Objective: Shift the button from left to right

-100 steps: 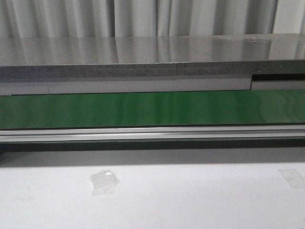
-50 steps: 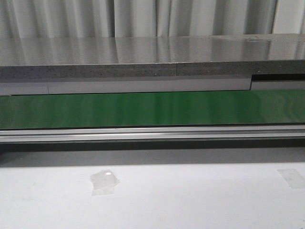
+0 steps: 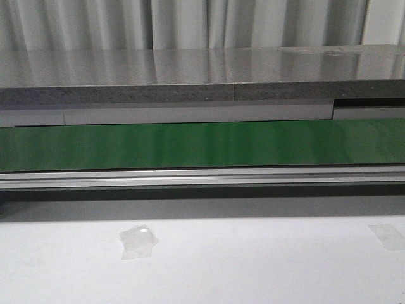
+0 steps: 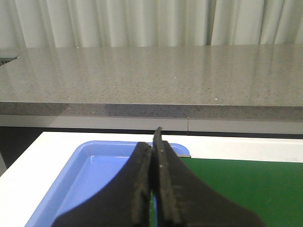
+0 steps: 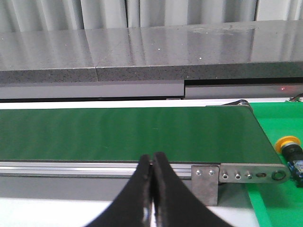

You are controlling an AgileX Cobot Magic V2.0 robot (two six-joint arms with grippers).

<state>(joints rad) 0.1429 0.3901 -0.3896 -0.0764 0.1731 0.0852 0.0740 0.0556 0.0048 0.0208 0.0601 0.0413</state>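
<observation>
Yellow-capped black push-button (image 5: 289, 150) lies on green surface right of conveyor belt (image 5: 128, 134); left gripper (image 4: 152, 151) and right gripper (image 5: 152, 165) fingers pressed together, empty; transfer looks done.

Green conveyor belt (image 3: 202, 144) across full width, w/ silver aluminium rail (image 3: 202, 177) along near edge. Grey speckled counter (image 3: 190, 76) behind, pale curtain (image 3: 190, 24) at back. White table (image 3: 253, 266) in foreground. Clear tape scrap (image 3: 139, 240) left of centre on table, 2nd tape piece (image 3: 387, 235) at right edge. No arms in shot.
</observation>
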